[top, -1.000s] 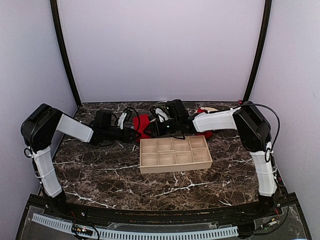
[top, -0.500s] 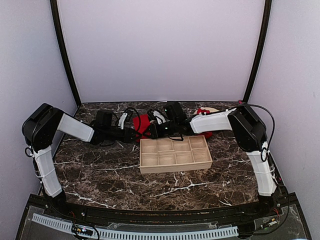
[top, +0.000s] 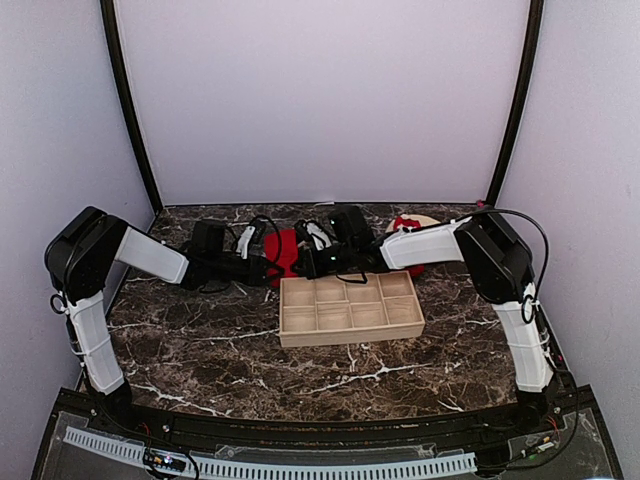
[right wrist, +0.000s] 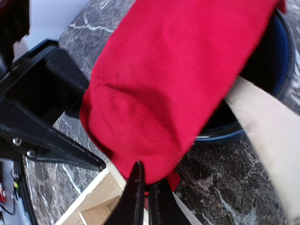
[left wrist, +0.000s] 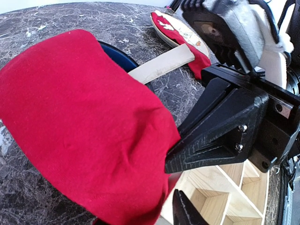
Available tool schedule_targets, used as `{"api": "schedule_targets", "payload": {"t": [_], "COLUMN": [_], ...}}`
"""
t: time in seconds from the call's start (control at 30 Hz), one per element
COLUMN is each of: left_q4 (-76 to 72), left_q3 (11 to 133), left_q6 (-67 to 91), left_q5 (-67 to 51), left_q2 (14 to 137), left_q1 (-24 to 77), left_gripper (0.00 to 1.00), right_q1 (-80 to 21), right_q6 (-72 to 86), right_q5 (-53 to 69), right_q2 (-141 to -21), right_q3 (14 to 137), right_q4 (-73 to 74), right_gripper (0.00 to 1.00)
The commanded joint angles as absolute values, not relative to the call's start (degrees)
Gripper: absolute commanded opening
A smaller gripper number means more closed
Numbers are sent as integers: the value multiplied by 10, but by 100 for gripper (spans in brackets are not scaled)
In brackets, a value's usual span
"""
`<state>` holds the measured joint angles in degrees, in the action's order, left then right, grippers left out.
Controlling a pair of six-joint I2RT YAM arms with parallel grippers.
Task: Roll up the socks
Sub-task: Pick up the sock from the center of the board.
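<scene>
One red sock [top: 284, 248] hangs draped over a dark blue mug [left wrist: 119, 55] between my two grippers. It fills the left wrist view [left wrist: 84, 122] and the right wrist view [right wrist: 178, 84]. My right gripper [right wrist: 147, 187] is shut on the sock's lower edge, with red fabric pinched between its fingertips. My left gripper [top: 270, 264] reaches in from the left. One of its fingers [left wrist: 182, 211] shows beside the sock's edge without pressing it, and the other is hidden under the fabric. A second red sock [top: 405, 222] with white print lies on the tan plate [left wrist: 199, 43].
A wooden compartment tray [top: 350, 325] sits just in front of both grippers, its near wall [right wrist: 89, 201] close under the sock. A pale flat strip [left wrist: 161, 63] lies across the mug. Purple walls close in the marble table [top: 220, 350].
My right gripper has closed from wide open onto the sock's edge, and the right arm has shifted slightly left. The left arm has barely moved.
</scene>
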<state>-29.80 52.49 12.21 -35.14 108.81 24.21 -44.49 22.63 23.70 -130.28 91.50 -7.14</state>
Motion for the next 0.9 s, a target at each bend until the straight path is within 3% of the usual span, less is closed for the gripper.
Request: {"api": "schedule_targets", "payload": {"t": [0.0,0.53,0.87], "left_q4": [-288,-304,-323], "left_q3": [531,469,456], "left_q6": [124,135,112], "left_q5": [-359,-265,-249], "left_q2": [1079,958,898], "left_q1": [239,239,254], "left_gripper": [36,47,47], "right_q1": [-446,-447,-447], "right_q6": [226,215,192], "right_q5": [244,257,204], "right_q2": [-1282,-1200,-1092], "right_q3": [904,880,837], "right_q4": [-97,-131,-162], "right_gripper": [0,0,0]}}
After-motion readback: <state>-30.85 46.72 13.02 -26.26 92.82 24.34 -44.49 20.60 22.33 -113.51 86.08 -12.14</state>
